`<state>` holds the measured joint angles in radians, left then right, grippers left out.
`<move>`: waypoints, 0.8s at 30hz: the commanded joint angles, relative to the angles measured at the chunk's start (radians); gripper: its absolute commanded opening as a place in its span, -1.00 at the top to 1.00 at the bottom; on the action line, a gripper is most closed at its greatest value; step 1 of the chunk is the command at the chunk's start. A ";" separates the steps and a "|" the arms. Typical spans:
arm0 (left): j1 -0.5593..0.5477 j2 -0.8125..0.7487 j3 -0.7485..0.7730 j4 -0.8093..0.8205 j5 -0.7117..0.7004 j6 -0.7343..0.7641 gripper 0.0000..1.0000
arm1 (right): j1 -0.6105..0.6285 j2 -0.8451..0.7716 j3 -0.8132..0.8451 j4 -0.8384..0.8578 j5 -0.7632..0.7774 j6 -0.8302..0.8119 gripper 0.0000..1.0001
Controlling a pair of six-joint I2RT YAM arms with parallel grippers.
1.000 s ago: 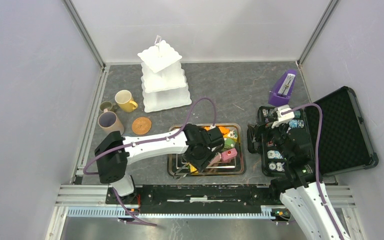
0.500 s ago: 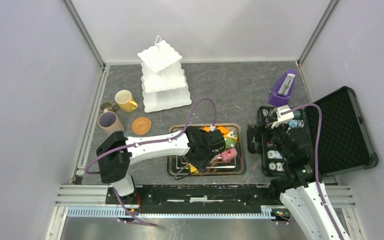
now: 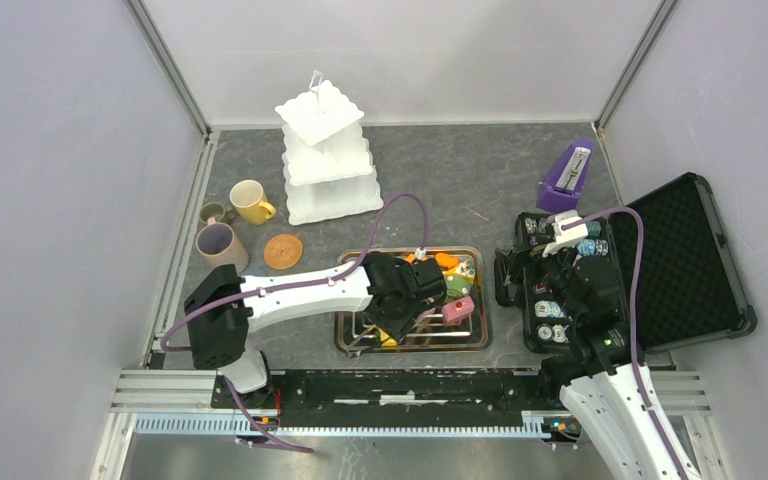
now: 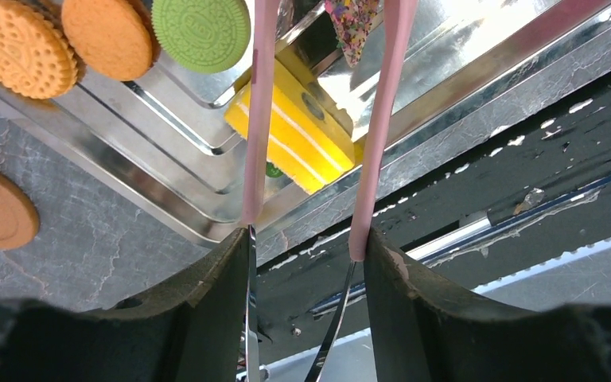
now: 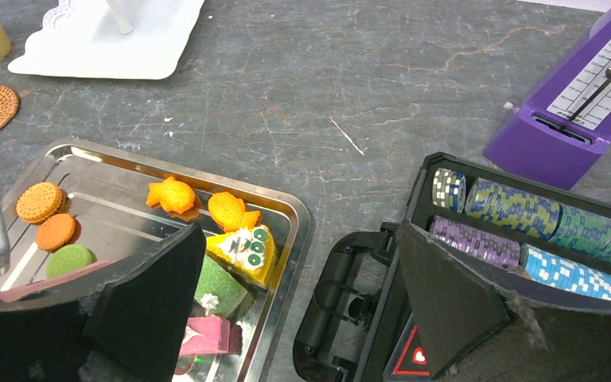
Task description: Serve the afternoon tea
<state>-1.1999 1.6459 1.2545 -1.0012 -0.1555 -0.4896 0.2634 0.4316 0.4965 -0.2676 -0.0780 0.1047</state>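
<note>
The white three-tier stand stands at the back left. The yellow mug, beige-lilac mug and small green mug stand to its left. A steel tray holds toy cakes and biscuits. My left gripper hovers over the tray, shut on pink-armed tongs. The tong arms straddle a yellow cake near the tray's front rim. A green biscuit and orange biscuits lie beside it. My right gripper is open and empty between tray and case.
A woven brown coaster lies left of the tray. The open black case with poker chips sits at the right, the purple metronome behind it. Fish-shaped, green and pink cakes fill the tray's right half.
My left gripper with the tongs has barely moved over the tray. The right arm has not moved.
</note>
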 commanded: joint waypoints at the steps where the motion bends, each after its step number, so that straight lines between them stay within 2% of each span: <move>1: -0.004 -0.073 0.038 -0.040 -0.061 -0.023 0.56 | -0.005 0.004 0.008 0.022 0.007 0.007 -0.96; 14: 0.036 -0.125 0.081 -0.050 -0.082 0.019 0.60 | -0.005 0.067 0.054 0.016 0.020 0.006 -0.96; 18: 0.105 -0.166 0.085 -0.049 -0.093 0.039 0.60 | -0.004 0.116 0.089 0.010 0.015 0.006 -0.96; 24: 0.277 -0.210 0.065 0.005 -0.086 0.092 0.57 | -0.004 0.194 0.145 0.008 -0.012 -0.005 -0.96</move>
<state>-1.0172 1.4860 1.2957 -1.0409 -0.2180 -0.4641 0.2634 0.5926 0.5697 -0.2737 -0.0757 0.1040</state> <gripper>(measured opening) 0.566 0.978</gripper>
